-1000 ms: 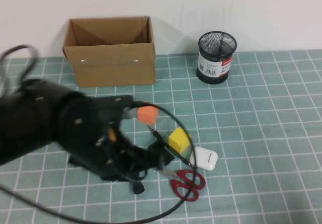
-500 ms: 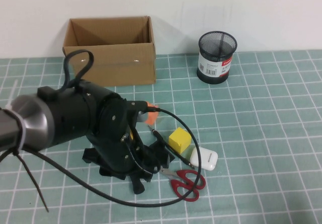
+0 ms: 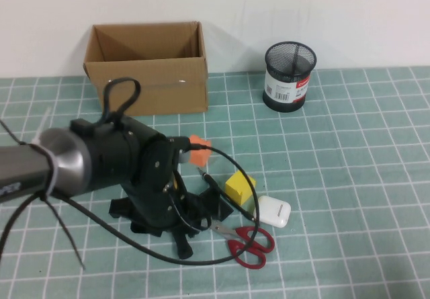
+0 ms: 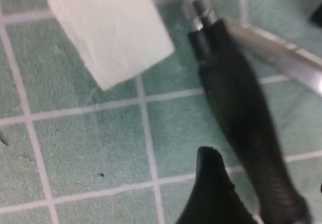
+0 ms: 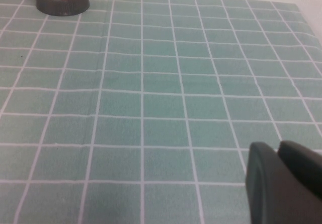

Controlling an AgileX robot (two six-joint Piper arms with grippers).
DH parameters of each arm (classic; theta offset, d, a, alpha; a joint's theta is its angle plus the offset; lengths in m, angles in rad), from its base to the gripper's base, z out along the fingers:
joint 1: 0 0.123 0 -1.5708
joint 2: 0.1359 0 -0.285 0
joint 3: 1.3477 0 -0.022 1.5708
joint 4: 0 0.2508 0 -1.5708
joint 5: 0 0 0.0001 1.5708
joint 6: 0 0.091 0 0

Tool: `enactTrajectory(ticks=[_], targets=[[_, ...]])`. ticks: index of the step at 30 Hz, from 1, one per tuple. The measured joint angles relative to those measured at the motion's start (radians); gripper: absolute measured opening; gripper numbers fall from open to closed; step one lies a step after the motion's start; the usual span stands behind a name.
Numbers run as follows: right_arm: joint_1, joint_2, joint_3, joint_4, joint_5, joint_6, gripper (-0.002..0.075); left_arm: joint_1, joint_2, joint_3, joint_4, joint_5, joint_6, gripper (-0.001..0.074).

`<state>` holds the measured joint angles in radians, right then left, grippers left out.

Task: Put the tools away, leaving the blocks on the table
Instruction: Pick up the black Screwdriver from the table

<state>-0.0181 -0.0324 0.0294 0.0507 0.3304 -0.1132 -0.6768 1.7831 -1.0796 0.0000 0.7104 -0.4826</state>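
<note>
L gripper (image 4: 251, 194) low over mat, jaws apart, nothing held, straddling screwdriver (image 4: 241, 118) handle for pickup | white block (image 4: 108, 30) just beside | scissors (image 3: 247, 240) at 5 o'clock of arm | R gripper (image 5: 282, 183) parked, closed, empty | box (image 3: 148, 67) at 12, likely drop spot
</note>
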Motion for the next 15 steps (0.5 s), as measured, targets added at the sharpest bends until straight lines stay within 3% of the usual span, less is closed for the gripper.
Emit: enactTrajectory(ticks=[6,15], targets=[[0.000,0.000,0.000,0.000,0.000,0.000,-0.0007,0.000,0.047,0.000,0.045,-0.031,-0.017,0.0388],[0.000,0.000,0.000,0.000,0.000,0.000,-0.0007,0.002,0.074,0.000,0.073,-0.115,-0.020,0.0298]])
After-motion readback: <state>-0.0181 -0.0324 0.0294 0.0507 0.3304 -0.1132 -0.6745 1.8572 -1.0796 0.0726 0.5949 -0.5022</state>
